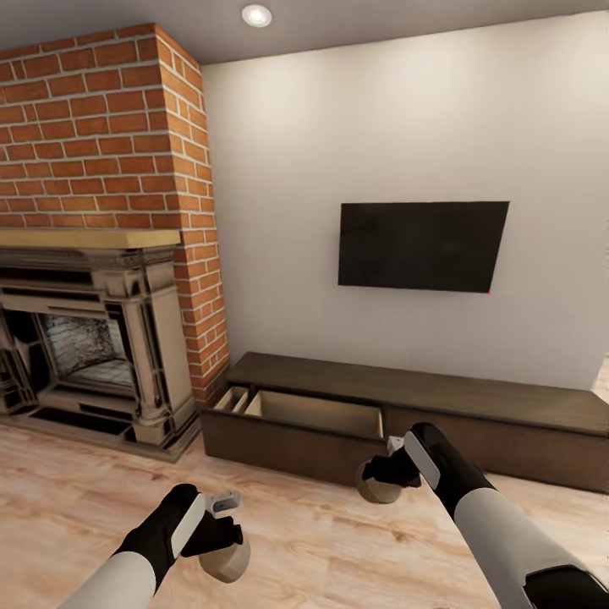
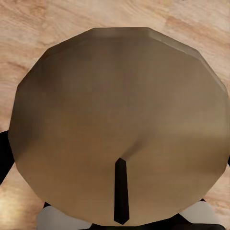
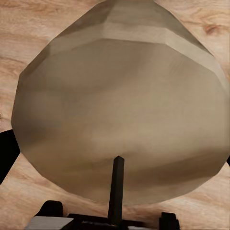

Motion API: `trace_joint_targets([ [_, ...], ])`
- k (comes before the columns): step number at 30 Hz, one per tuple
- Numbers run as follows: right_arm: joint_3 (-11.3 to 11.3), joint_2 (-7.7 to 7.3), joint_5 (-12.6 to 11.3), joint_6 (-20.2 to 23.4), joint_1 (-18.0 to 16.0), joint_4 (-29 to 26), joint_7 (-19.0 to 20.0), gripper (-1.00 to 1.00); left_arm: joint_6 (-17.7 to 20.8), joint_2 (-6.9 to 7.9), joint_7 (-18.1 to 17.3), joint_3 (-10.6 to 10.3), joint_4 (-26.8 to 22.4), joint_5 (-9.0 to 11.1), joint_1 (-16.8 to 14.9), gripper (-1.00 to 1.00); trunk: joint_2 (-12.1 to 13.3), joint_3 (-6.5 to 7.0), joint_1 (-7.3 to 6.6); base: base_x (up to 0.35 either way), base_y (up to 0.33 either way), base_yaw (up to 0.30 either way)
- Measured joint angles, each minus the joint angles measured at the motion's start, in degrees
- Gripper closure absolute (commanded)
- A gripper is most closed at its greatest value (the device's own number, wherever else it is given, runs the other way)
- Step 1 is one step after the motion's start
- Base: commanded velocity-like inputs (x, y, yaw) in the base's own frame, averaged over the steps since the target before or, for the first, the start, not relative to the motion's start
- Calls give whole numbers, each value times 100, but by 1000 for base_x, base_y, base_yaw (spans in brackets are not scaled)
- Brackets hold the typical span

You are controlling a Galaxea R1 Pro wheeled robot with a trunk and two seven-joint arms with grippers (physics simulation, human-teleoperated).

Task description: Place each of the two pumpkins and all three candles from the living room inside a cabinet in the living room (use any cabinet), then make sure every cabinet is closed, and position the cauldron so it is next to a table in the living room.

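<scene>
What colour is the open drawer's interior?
Pale beige, clearest in the head view: drawer of the cabinet.

- A red brick chimney breast (image 1: 101, 127) rose at the left, above a beige stone fireplace (image 1: 93, 338).
- A black flat television (image 1: 421, 245) hung on the white wall (image 1: 381, 127).
- A round ceiling light (image 1: 256, 14) glowed overhead.
- Pale wood-plank floor (image 1: 321, 541) covered the room.

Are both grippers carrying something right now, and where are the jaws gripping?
Yes. The left gripper holds a candle and the right gripper another candle, each seemingly gripped at its wick end.
</scene>
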Motion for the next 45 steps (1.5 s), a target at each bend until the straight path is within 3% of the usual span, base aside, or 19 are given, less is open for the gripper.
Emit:
trace_joint_targets([
  [9,-3,1,-2,68,-1,0,2,100,-2,1,0,0,-1,-1,1,100,0,-8,0,113,321,-65],
  [29,0,0,0,71,-1,-1,2,100,-4,0,0,0,0,6,0,100,-1,-8,-1,131,321,-279],
  [45,4,10,2,80,-3,1,3,100,-29,-11,-1,1,-2,16,1,100,-1,-8,-2,177,144,-20],
])
